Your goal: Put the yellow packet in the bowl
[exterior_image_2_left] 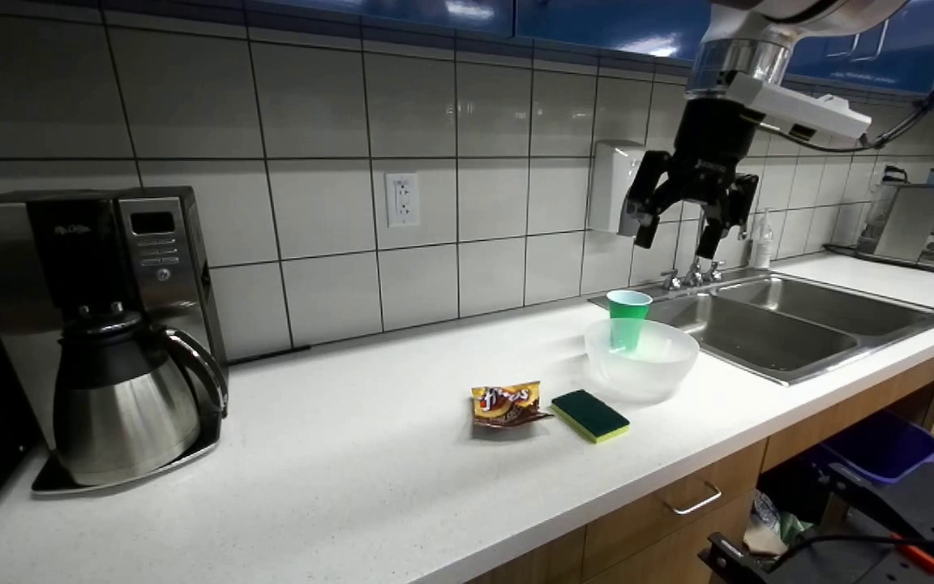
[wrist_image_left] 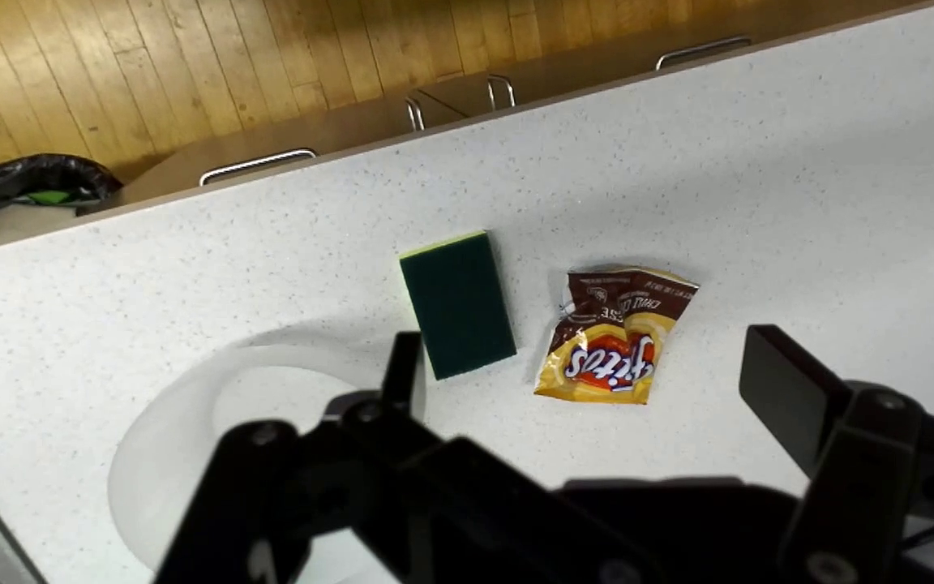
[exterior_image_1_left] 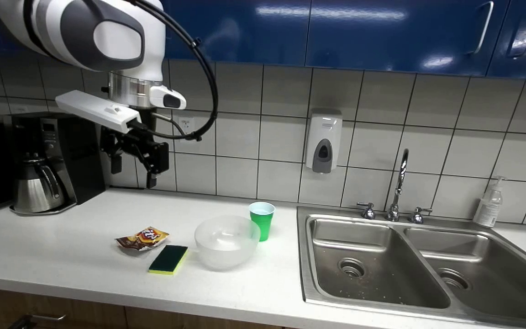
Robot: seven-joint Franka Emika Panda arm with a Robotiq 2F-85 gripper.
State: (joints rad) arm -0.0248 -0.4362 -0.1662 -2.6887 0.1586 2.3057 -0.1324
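The yellow packet, a crinkled yellow and brown snack bag, lies on the counter in both exterior views (exterior_image_1_left: 143, 239) (exterior_image_2_left: 507, 405) and in the wrist view (wrist_image_left: 613, 341). The bowl, whitish and translucent, stands on the counter in both exterior views (exterior_image_1_left: 226, 249) (exterior_image_2_left: 647, 371); nothing shows inside it. In the wrist view the bowl (wrist_image_left: 163, 462) is partly hidden behind a finger. My gripper (exterior_image_1_left: 134, 174) is open and empty, high above the counter, also in an exterior view (exterior_image_2_left: 676, 239). In the wrist view the packet appears between the spread fingers (wrist_image_left: 586, 365), well below them.
A green and yellow sponge (exterior_image_1_left: 168, 259) lies between packet and bowl. A green cup (exterior_image_1_left: 264, 224) stands close behind the bowl. A double sink (exterior_image_1_left: 306, 256) lies beyond the bowl. A coffee maker (exterior_image_2_left: 126, 405) stands at the counter's far end. Blue cabinets (exterior_image_1_left: 244, 32) hang above.
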